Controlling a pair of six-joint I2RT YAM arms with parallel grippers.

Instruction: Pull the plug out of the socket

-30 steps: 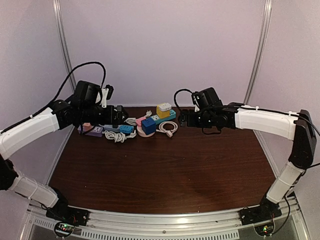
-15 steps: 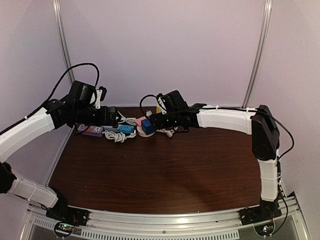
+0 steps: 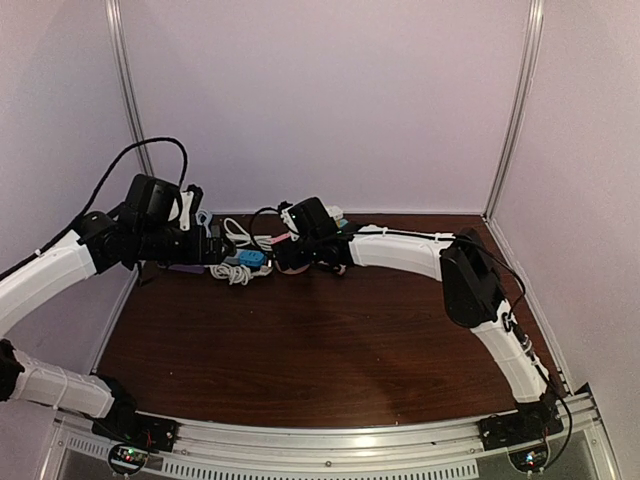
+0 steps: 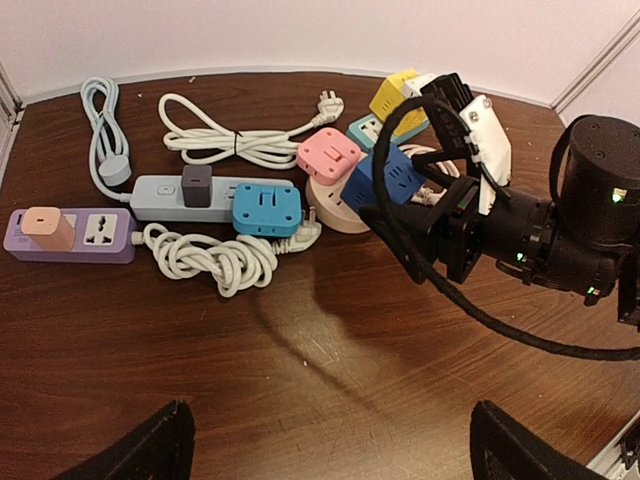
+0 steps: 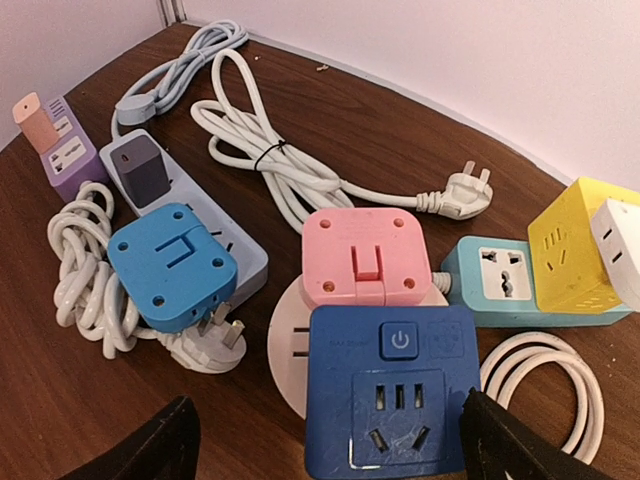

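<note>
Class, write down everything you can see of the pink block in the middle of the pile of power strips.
The pink block is a rounded square of smooth, matte-looking plastic. Its top face has a small hole near each corner and a recessed slot in the middle. It sits on the round white socket, close against the dark blue cube in front of it in the right wrist view.

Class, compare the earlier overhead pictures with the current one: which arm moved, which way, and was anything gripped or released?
The right arm swung left across the far side of the table, bringing the right pincer up to the blue socket cube. The left pincer drew back leftward a little. Both pincers are open; nothing was grasped or released. The purple strip, white cord coil and light-blue plug stayed put.
</note>
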